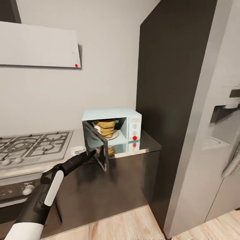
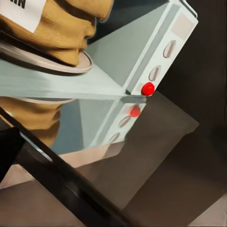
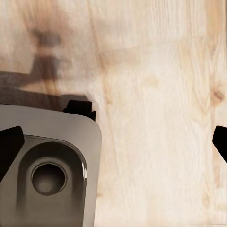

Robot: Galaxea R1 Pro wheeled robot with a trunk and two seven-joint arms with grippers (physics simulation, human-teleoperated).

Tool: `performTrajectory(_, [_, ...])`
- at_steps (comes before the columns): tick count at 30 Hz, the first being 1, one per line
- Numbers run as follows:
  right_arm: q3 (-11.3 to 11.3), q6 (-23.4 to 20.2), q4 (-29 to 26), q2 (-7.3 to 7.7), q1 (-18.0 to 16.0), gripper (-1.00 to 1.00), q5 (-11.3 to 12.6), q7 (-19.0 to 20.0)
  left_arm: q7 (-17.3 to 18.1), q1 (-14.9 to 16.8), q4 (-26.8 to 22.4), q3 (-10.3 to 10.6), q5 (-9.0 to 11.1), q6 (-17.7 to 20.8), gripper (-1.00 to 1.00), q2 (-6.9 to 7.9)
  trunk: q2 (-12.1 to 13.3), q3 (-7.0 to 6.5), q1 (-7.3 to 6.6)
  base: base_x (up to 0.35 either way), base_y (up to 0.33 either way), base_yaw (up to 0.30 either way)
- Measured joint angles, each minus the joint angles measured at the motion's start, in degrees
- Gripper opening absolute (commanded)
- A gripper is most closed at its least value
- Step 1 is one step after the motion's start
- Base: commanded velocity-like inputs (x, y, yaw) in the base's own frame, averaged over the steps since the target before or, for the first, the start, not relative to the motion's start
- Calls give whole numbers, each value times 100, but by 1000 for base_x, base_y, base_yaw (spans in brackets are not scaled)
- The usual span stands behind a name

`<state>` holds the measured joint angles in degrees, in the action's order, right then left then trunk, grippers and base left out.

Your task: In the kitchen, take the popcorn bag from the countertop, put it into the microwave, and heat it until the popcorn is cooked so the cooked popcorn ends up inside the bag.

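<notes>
Left gripper [image 1: 94, 152] at door — popcorn bag [image 1: 106, 128] upright inside.

Popcorn bag [image 2: 56, 28] label lettering seems unreadable

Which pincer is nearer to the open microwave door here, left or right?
Left. The left pincer is right at the open microwave door, at its outer face. The right pincer hangs open over the wood floor beside the robot's base, away from the door.

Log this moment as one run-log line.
golden-tan cloth popcorn bag: inside mint-blue microwave | dark glass door: open | left pincer: at door | right pincer: open over wood floor
</notes>
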<state>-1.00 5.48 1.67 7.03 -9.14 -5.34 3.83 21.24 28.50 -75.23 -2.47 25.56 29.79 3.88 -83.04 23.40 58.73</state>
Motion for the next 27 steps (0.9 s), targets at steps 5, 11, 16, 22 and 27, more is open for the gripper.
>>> performTrajectory(5, [0, 0, 0, 0, 0, 100, 0, 0, 1, 2, -4, 2, 6, -8, 100, -8, 0, 0, 0, 0, 0, -220])
performTrajectory(11, [0, 0, 0, 0, 0, 100, 0, 0, 2, 3, -38, 0, 4, -8, 100, -9, 0, 0, 0, 0, 0, -220])
performTrajectory(16, [0, 0, 0, 7, 0, 100, 0, 0, 1, 0, -52, 9, 2, -9, 100, -9, 0, 0, 0, 0, 0, -220])
performTrajectory(22, [0, 0, 0, 7, 0, 100, 0, 0, -18, 0, -77, 8, 1, -13, 100, -9, 0, 0, 0, 0, 0, -220])
performTrajectory(27, [0, 0, 0, 2, 0, 100, 0, 0, -65, 1, -123, -111, -86, -40, 100, -8, 0, 0, 0, 0, 0, -220])
